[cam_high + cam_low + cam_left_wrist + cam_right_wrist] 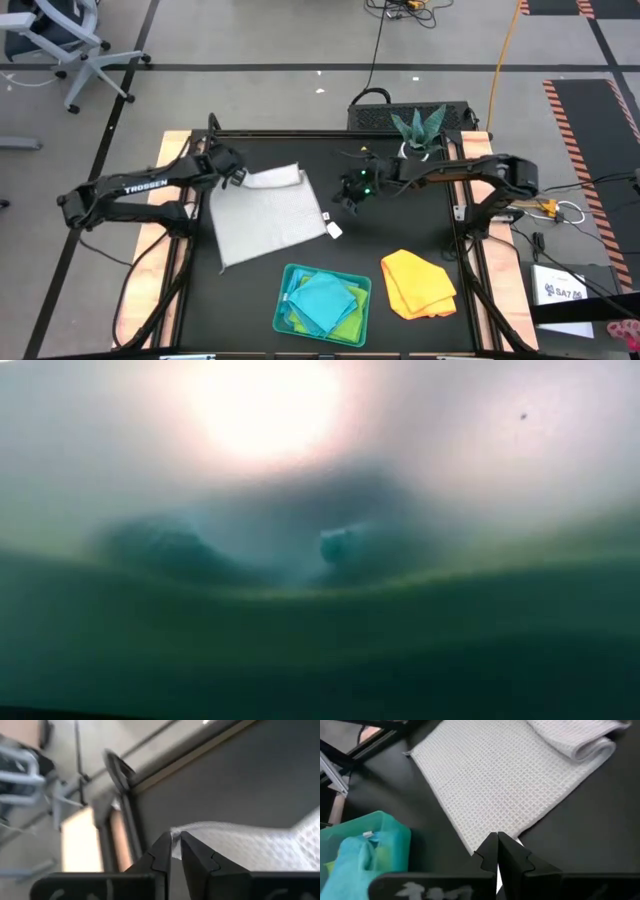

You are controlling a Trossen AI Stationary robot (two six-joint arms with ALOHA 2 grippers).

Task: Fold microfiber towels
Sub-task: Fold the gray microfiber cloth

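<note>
1 grey-white towel (268,218), flat, skewed to table edges

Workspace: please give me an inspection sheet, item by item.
Surface: black table, wood edges.
Job's things: grey-white towel spread, far edge folded over; yellow towel folded; turquoise and green towels in the teal tray.
Clutter: plant at far edge.
Hands: left hand at the towel's far corner, slightly parted; right hand shut in the air, short of its right corner.
Cables: on floor behind.
Surroundings: office chair.
</note>
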